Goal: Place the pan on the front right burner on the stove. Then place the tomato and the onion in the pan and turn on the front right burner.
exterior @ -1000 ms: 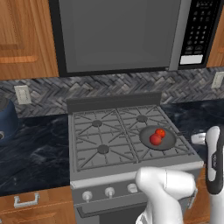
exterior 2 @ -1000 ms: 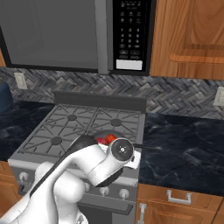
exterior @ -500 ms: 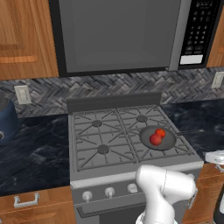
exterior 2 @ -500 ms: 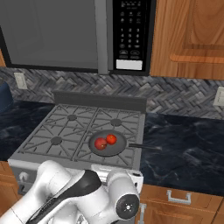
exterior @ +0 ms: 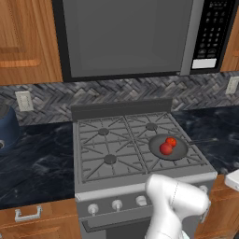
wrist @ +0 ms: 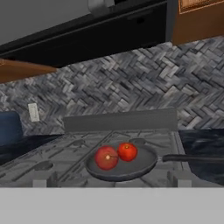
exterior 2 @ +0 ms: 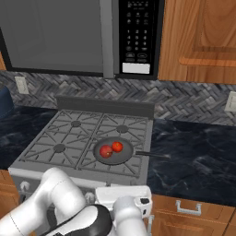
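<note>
While the pan (exterior: 168, 147) sits on the stove's (exterior: 93, 161) front right burner with its handle pointing right over the dark worktop (exterior 2: 198, 156), two round red items lie touching inside it: tomato (wrist: 127, 151) and onion (wrist: 106, 157), told apart only roughly. The claw, low before the stove front, is released, jaws wide. A microwave (exterior: 126, 37) hangs above; knobs (exterior: 116, 204) line the front.

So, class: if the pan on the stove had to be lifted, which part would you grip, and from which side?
Probably the thin straight handle, approached from above on the stove's right. It juts sideways off the pan, clear of the two round red items inside, and is slim enough for two fingers.
</note>
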Tool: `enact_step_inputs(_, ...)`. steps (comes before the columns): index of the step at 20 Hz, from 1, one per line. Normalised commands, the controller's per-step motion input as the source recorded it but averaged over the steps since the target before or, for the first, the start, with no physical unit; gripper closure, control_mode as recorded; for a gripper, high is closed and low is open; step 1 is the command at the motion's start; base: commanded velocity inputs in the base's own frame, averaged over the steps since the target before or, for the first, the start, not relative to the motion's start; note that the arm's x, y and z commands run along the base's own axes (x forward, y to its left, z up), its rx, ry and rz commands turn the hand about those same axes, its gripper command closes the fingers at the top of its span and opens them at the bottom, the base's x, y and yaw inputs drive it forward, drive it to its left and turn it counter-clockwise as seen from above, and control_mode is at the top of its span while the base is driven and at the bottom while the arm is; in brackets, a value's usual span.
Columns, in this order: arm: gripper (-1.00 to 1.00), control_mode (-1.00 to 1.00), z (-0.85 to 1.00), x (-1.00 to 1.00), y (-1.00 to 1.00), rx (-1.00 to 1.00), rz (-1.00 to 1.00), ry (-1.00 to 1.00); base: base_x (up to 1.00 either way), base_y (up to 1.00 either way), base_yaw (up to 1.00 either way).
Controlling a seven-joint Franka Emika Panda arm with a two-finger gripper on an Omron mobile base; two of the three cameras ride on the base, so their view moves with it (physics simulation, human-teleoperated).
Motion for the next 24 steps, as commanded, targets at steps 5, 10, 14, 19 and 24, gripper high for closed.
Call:
enact_step_inputs(5,-1.00,-1.00,-0.13,-0.08,-0.08,0.00,0.05,-0.21,0.00,0.00,0.00)
enact_step_inputs(10,-1.00,-1.00,-0.21,-0.07,-0.01,0.00,0.02,-0.16,0.00,0.00,0.00)
enact_step_inputs(14,-1.00,-1.00,-0.23,-0.01,-0.01,0.00,0.00,-0.08,0.00,0.00,0.00)
enact_step_inputs(19,-1.00,-1.00,-0.22,0.00,-0.01,0.00,0.00,-0.02,0.00,0.00,0.00)
enact_step_inputs(24,-1.00,-1.00,-0.22,0.00,0.00,0.00,0.00,0.00,0.00,0.00,0.00)
